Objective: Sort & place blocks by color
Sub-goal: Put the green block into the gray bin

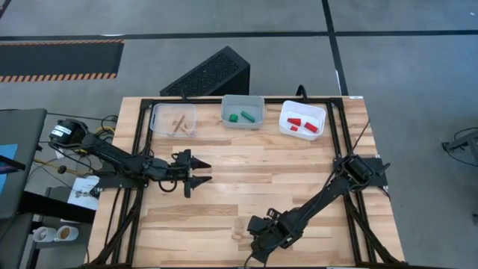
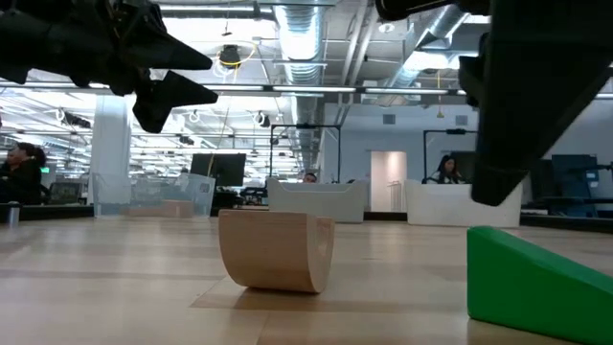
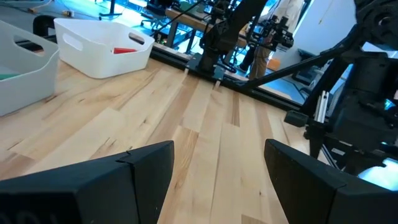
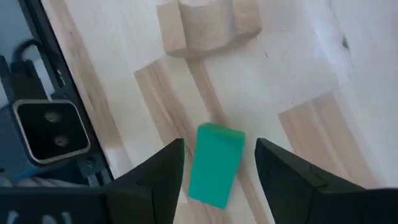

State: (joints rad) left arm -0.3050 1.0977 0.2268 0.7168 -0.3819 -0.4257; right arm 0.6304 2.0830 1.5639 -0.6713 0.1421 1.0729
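From above, three trays stand in a row at the far edge of the worktop (image 1: 246, 168): the left tray (image 1: 173, 119) holds plain wood pieces, the middle tray (image 1: 243, 110) two green blocks (image 1: 243, 116), the right tray (image 1: 302, 119) three red blocks (image 1: 302, 125). The left gripper (image 1: 196, 172) hovers left of centre, jaws spread and empty. The right gripper (image 1: 258, 243) hangs at the near edge.

At table height, a curved plain block (image 2: 276, 249) and a green wedge (image 2: 532, 280) lie on the pale planks; an open hall with desks and people lies beyond.

The left wrist view shows bare planks between wide jaws.

The right wrist view shows the jaws spread above the wedge (image 4: 215, 163), not touching it; the curved block (image 4: 208, 25) lies nearby.
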